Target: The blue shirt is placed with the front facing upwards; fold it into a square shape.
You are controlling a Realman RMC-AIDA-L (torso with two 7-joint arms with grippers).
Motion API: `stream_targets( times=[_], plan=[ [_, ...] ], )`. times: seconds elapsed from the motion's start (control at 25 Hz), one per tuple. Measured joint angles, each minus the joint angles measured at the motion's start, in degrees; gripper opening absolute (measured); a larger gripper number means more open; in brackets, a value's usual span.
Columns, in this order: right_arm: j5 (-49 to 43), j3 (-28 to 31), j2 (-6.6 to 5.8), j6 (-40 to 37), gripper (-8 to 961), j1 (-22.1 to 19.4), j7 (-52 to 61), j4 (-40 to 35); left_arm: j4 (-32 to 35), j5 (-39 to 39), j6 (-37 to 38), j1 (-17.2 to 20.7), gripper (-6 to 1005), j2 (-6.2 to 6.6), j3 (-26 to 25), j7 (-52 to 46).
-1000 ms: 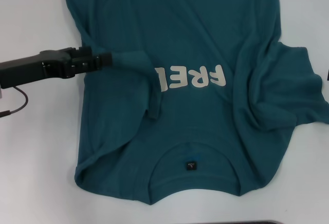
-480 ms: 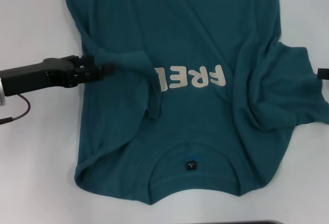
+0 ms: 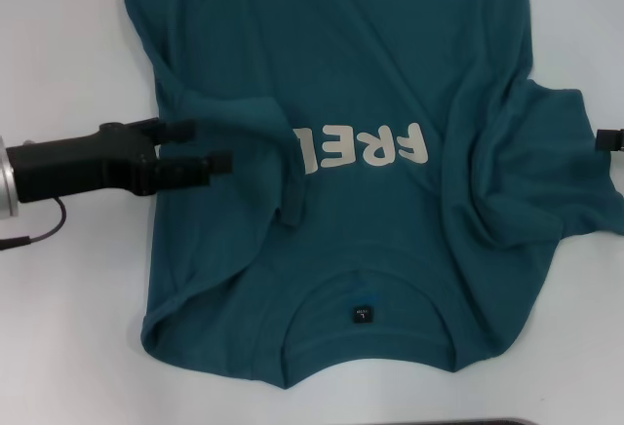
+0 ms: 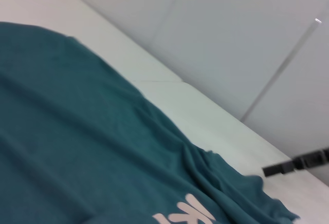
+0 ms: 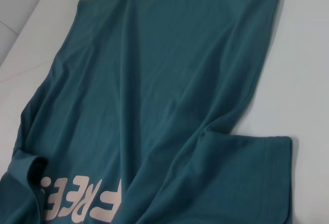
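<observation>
The blue shirt [image 3: 370, 55] lies face up on the white table [image 3: 58, 45], collar and black neck label [image 3: 362, 313] toward me, cream letters [image 3: 366, 147] across the chest. Its left sleeve [image 3: 244, 118] is folded inward over the body and covers the end of the lettering. My left gripper [image 3: 205, 147] hovers over the shirt's left edge, just beside that folded sleeve, open and holding nothing. The right sleeve [image 3: 546, 181] is bunched in loose folds. Only the tip of my right gripper [image 3: 609, 139] shows at the right edge, beside that sleeve. The wrist views show the shirt [image 4: 77, 131] [image 5: 169, 80].
White table surrounds the shirt on the left [image 3: 68, 279] and right [image 3: 585, 16]. A thin cable [image 3: 39, 230] hangs from the left arm. The right gripper [image 4: 298, 163] also shows far off in the left wrist view, against a pale wall [image 4: 231, 39].
My left gripper has stayed open and moved a little toward me. The sleeve stays folded over the shirt.
</observation>
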Motion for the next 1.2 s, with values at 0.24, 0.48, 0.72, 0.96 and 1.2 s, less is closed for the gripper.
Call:
stream_targets(
  times=[0.24, 0.48, 0.72, 0.96, 1.2],
  plan=[
    [0.0, 0.0, 0.10, 0.0, 893, 0.0, 0.0, 0.1, 2.0, 0.0, 0.8, -0.1, 873, -0.03, 0.2, 7.3],
    [0.1, -0.1, 0.10, 0.2, 892, 0.3, 0.2, 0.8, 2.5, -0.5, 4.0, 0.3, 873, -0.60, -0.3, 13.8],
    [0.1, -0.2, 0.09, 0.2, 891, 0.3, 0.8, 0.9, 3.0, -0.8, 7.8, 0.3, 874, -0.73, -0.6, 16.1],
    [0.1, -0.4, 0.09, 1.0, 890, 0.3, 0.8, 1.7, 3.1, -0.3, 6.8, 0.2, 874, -0.73, -0.3, 16.0],
    [0.0, -0.4, 0.33, 1.4, 890, 0.4, 0.8, 1.7, 3.3, 0.7, 5.5, 0.4, 874, -0.67, -0.1, 15.6]
  ],
)
